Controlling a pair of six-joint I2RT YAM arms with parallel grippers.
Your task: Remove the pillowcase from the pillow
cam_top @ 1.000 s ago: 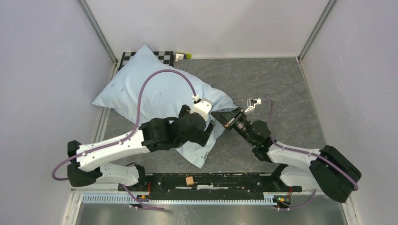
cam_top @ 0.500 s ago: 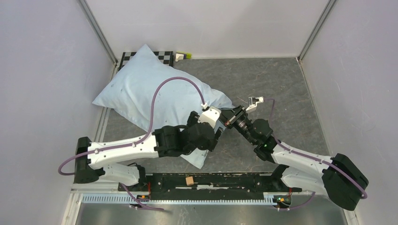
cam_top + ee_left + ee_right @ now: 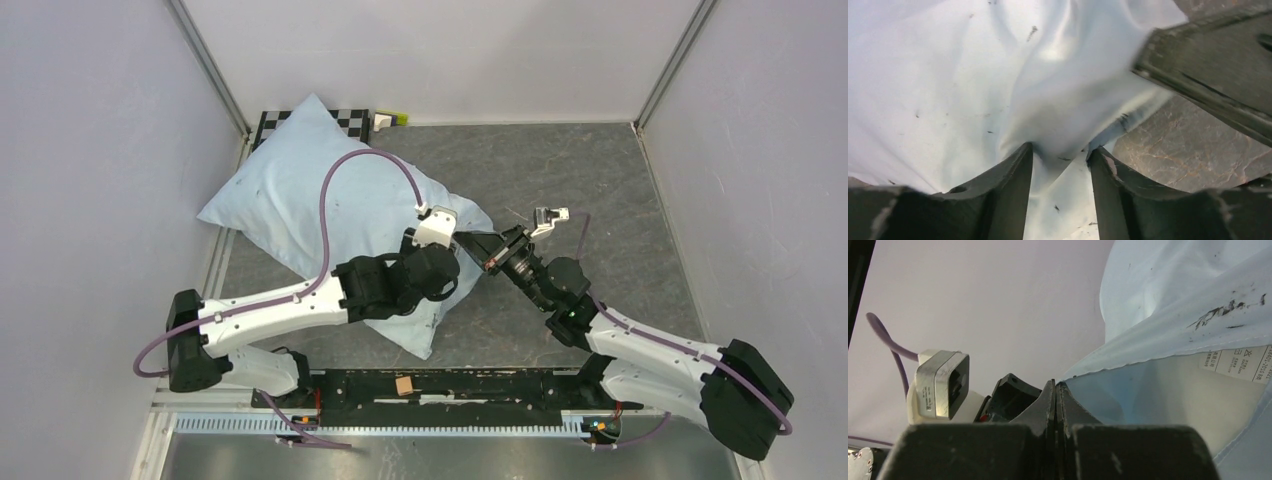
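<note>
The pale blue pillowcase (image 3: pixel 290 190) covers the pillow and lies slanted from the far left corner toward the middle. My left gripper (image 3: pixel 455 268) is at its near right end. In the left wrist view the gripper (image 3: pixel 1060 155) is closing its fingers around a bulge of the pillowcase (image 3: pixel 948 75). My right gripper (image 3: pixel 468 240) is shut on the hem of the pillowcase's open end (image 3: pixel 1128 365), seen at the fingertips (image 3: pixel 1056 386). Inside the opening the cream-white pillow (image 3: pixel 1188 410) shows, with a printed label (image 3: pixel 1235 364).
A checkerboard card (image 3: pixel 350 118) and a small white and yellow-green object (image 3: pixel 390 120) lie at the back wall. A small brown cube (image 3: pixel 404 385) sits on the rail between the arm bases. Grey table (image 3: pixel 600 180) lies to the right. Walls close in on three sides.
My left gripper first swung right and nearer along the pillowcase's end, then came back up and left a little. My right gripper kept its hold on the hem and rose a little.
</note>
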